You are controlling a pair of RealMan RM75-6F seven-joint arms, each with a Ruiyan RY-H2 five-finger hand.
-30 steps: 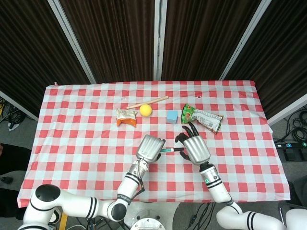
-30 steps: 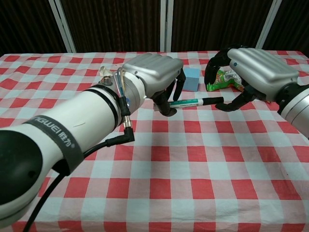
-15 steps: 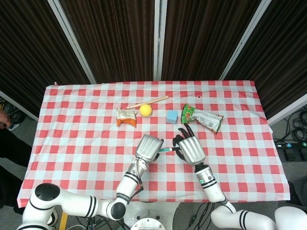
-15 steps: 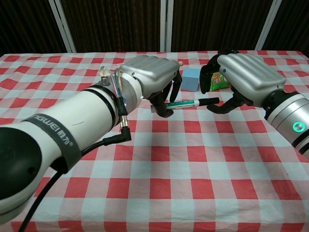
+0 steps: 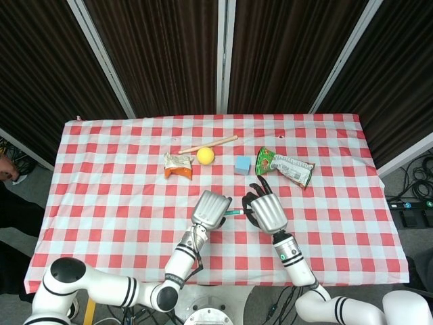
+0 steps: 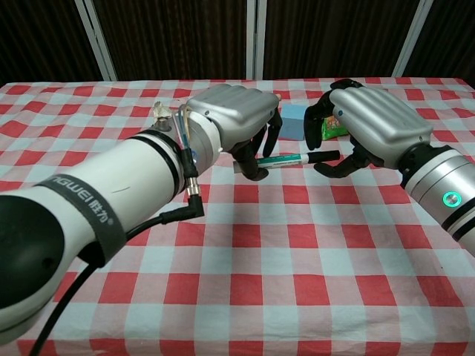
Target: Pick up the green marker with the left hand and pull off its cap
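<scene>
My left hand (image 6: 230, 122) grips the green marker (image 6: 286, 159) by its barrel and holds it level a little above the table. The black cap (image 6: 323, 156) sticks out to the right. My right hand (image 6: 371, 119) arches over the cap end, fingers curved behind it and thumb just below it. I see no firm contact with the cap. In the head view the left hand (image 5: 211, 208) and right hand (image 5: 267, 210) sit close together with a short piece of marker (image 5: 235, 212) showing between them.
Behind the hands lie a blue cube (image 5: 242, 164), a green snack bag (image 5: 285, 167), a yellow ball (image 5: 206, 156), a wooden stick (image 5: 208, 144) and a crumpled orange-white wrapper (image 5: 178, 166). The checkered tablecloth (image 5: 101, 203) covers the table.
My right hand has moved left, closing in on the marker's cap end, and its fingers now bracket the cap. The left hand has kept the marker almost still.
</scene>
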